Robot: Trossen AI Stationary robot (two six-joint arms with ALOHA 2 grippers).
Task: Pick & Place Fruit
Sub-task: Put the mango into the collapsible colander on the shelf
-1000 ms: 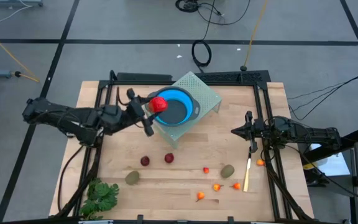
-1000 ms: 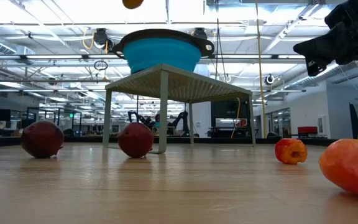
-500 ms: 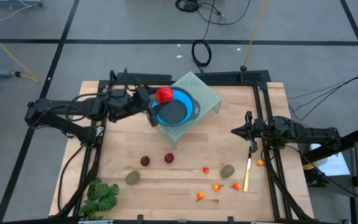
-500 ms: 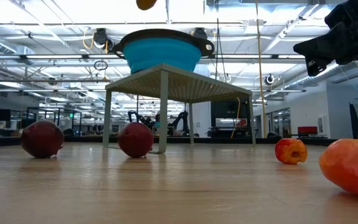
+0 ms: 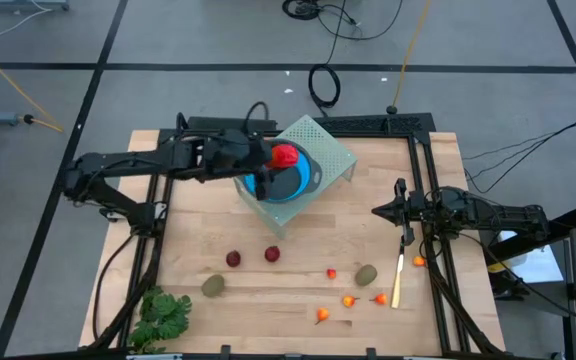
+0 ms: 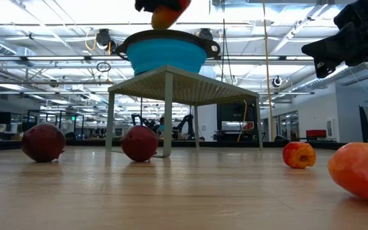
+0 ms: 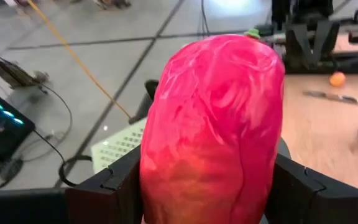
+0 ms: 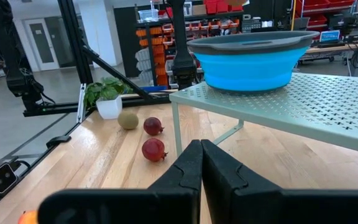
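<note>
Since a second ago, we see the left gripper (image 5: pixel 276 160) has shifted a little inward from over the blue bowl's left rim, carrying the red-orange fruit (image 5: pixel 285 156) with it. Nearest to us in the left wrist view, that fruit (image 7: pixel 213 130) fills the frame, pinched between the two dark fingers (image 7: pixel 107 186), one on each flank; the jaws stand spread just to its width. From table height the piece (image 6: pixel 165 14) hangs a little above the bowl (image 6: pixel 166 52), which sits on the pale perforated stand (image 6: pixel 184 86). We judge the step in hand is the release. To do it well, we want the fruit carried further toward the bowl's middle and lowered close to its floor before the fingers part, since a drop at the rim could bounce it out or tip the light bowl. Further out on the wooden table (image 5: pixel 298 300) lie two dark-red balls (image 5: pixel 233 259), two olive-brown ovals (image 5: pixel 213 286) and small orange pieces (image 5: pixel 349 300), all still to be fetched. Farthest right, the right gripper (image 5: pixel 380 211) waits with fingers pressed together, empty, near the yellow stick (image 5: pixel 398 280).
</note>
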